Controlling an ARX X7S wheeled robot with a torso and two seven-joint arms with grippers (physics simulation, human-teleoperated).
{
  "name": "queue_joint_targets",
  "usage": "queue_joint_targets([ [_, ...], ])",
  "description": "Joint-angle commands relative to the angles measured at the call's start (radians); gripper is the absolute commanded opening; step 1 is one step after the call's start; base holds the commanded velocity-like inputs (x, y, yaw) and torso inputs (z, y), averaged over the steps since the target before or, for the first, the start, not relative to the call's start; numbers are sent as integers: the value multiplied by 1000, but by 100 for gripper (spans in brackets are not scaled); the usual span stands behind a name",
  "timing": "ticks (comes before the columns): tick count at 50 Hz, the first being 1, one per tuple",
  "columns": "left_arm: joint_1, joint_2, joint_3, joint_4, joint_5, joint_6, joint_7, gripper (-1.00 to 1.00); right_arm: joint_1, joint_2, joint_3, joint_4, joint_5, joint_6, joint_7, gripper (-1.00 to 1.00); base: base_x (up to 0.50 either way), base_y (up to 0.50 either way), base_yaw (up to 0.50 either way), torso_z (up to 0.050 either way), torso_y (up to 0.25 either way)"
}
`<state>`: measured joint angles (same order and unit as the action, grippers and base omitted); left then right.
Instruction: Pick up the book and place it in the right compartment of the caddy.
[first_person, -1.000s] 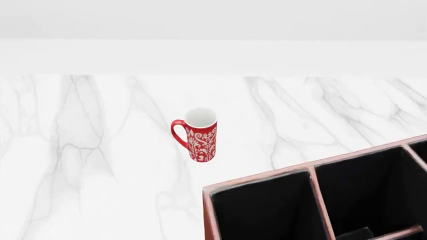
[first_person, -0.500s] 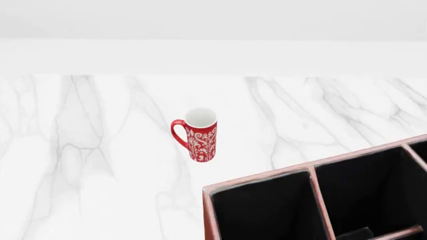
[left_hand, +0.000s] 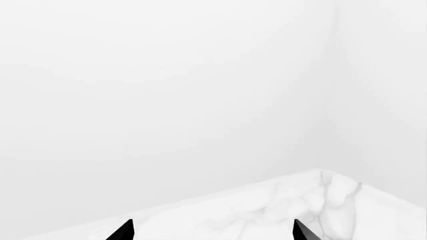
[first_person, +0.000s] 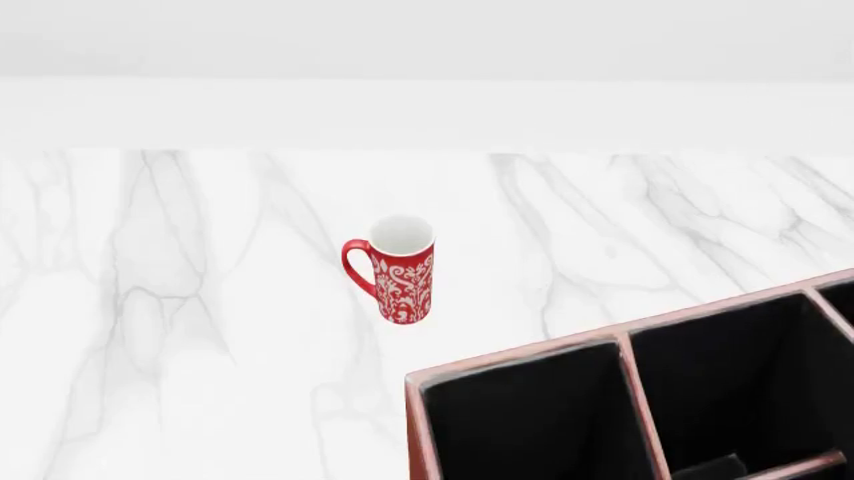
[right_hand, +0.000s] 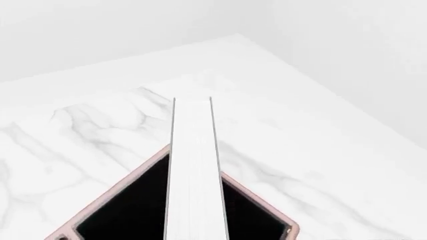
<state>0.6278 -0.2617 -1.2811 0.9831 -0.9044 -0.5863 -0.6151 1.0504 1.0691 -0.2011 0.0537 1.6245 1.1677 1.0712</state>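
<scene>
The book (right_hand: 195, 170) shows only in the right wrist view, where its white page edges run as a long narrow strip straight away from the camera, with thin dark cover lines on both sides. It hangs over a corner of the caddy (right_hand: 260, 204), above the pink rim and the black inside, and its far end reaches out over the marble tabletop (right_hand: 320, 165). I cannot tell from this view which compartment is under it, nor if it touches the caddy. The right hand itself is not visible in any picture, so I cannot tell how it grips the book (the book stays fixed in front of that camera, nothing more is seen). In the left wrist view two black fingertips (left_hand: 123, 231) of the left hand (left_hand: 212, 231) stand far apart at the edge of the picture, with nothing between them; behind them is a corner of the tabletop (left_hand: 280, 210) and a plain white wall (left_hand: 167, 90). In the head view the caddy (first_person: 625, 352) sits at the lower right, cut by the picture edge, with dividers between its black compartments. A red patterned mug (first_person: 395, 268) stands upright on the tabletop (first_person: 174, 300), apart from the caddy, its handle turned to the left. Neither arm appears in the head view.
</scene>
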Motion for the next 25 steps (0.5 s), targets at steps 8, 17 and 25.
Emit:
queue_joint_targets([
  [8,-2,-2,7,-1,5,1,-1,100,-45,-10,2,8,-77,-44,-56,-100,0,0,0,0,1],
  [17,0,-2,2,0,-1,3,0,100,-85,-31,-8,20,-111,-82,-97,-100,0,0,0,1,1],
  [25,-3,-4,12,0,6,2,-2,100,-121,-53,-20,38,-144,-118,-134,-100,0,0,0,0,1],
])
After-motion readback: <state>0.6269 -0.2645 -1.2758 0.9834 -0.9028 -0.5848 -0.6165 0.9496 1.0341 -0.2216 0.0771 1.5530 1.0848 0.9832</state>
